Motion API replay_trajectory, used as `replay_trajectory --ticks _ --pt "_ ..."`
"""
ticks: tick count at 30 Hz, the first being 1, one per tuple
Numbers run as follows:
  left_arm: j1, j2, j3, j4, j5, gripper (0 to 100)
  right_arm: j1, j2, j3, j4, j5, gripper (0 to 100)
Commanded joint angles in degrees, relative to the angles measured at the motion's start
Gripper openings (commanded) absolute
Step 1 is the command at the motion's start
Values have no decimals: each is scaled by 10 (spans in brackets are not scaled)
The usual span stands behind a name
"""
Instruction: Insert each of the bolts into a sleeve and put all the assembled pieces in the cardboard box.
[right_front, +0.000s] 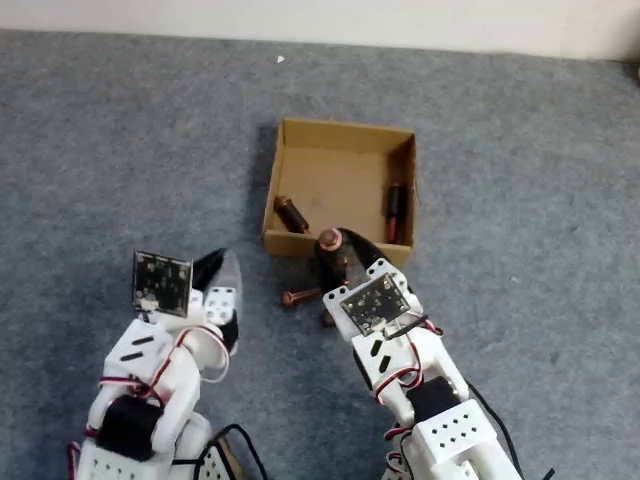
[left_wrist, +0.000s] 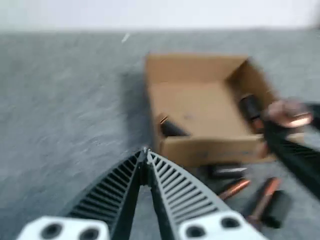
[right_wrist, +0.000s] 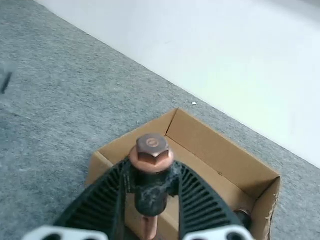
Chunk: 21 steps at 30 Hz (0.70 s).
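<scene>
1. Bolt, seated in its dark sleeve, stands upright, head up, gripped in our right jaws.
2. The cardboard box lies just beyond, its near wall beside the piece.
3. Our left jaws rest closed and empty, farther from the box.

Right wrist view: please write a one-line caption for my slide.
Right hand holds a sleeved bolt upright near the cardboard box.

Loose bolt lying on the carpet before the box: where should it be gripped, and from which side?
Probably mid-shank, from straight above: the bolt lies flat on the carpet, roughly along the near wall of the cardboard box, apart from it, so a gripper can straddle the slim shaft.
</scene>
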Motion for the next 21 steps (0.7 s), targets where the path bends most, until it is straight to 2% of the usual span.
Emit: replay_trajectory --ticks 1,6,16,21 --pt "-57 -4 46 -2 -4 6 22 -12 54 -18 -49 5" --pt "-91 -4 99 -2 -4 6 54 -8 53 -10 -88 5" --pt "-96 -3 153 -2 -4 6 74 -7 -116 288 -135 5" --pt "-96 -2 153 1 -5 6 86 -7 -183 378 -132 5"
